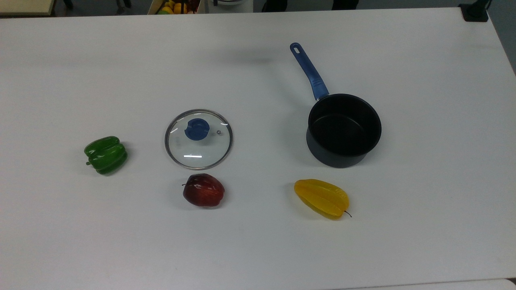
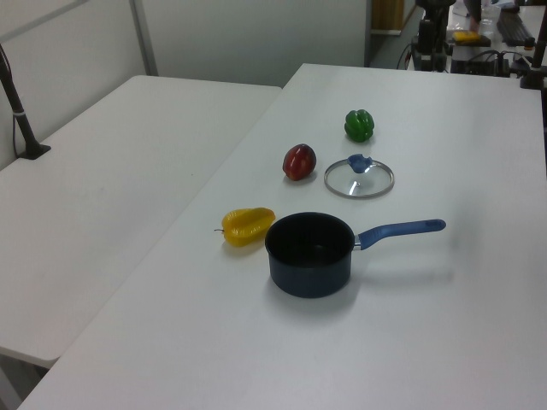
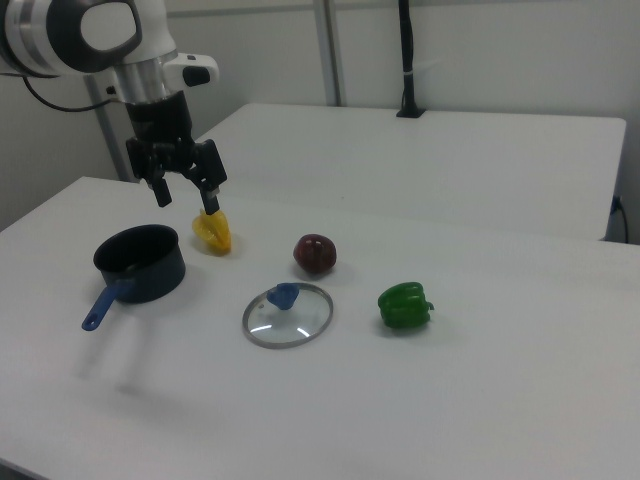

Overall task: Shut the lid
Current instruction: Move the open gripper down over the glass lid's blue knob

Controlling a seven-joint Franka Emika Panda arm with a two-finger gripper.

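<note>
While your claw [image 3: 185, 194] hangs spread apart, you have the lid [image 1: 198, 138] flat on the worktop [image 1: 258, 249], knob [image 1: 196, 129] up.

Fruit box [image 1: 174, 7]: top view, 12 o'clock, cropped by upper edge. Lid [image 1: 198, 138]: lettering illegible. Arm [image 3: 80, 25]: right view, cropped at 10 o'clock.
</note>
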